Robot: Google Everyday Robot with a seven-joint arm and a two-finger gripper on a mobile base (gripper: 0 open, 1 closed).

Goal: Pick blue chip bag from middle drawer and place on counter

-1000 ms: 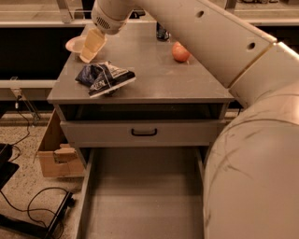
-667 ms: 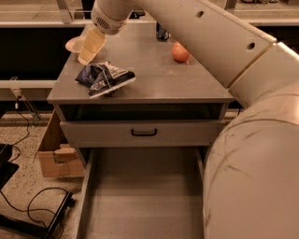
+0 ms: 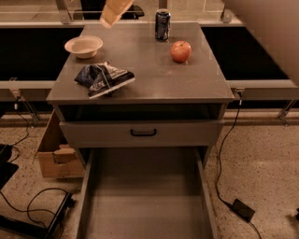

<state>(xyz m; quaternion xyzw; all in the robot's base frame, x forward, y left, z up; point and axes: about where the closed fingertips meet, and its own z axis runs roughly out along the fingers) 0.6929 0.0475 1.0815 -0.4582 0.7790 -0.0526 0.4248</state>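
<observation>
The blue chip bag point(image 3: 103, 78) lies crumpled on the left front part of the counter point(image 3: 159, 79), free of the gripper. My gripper point(image 3: 114, 11) is high above the counter's back left, cut off by the top edge of the view, well above and behind the bag. Part of my arm point(image 3: 273, 28) fills the top right corner. The middle drawer point(image 3: 145, 200) stands pulled out at the bottom, and its grey floor shows nothing in it.
On the counter are a beige bowl point(image 3: 84, 45) at back left, a dark drink can point(image 3: 162, 24) at the back and a red apple point(image 3: 181, 51). A shut drawer front with a black handle point(image 3: 143, 133) sits above the open drawer. A cardboard box point(image 3: 56, 156) and cables point(image 3: 28, 205) lie on the floor at left.
My gripper has risen from just above the bowl and bag to the top edge. My arm has swung out of most of the view. The bag has stayed on the counter.
</observation>
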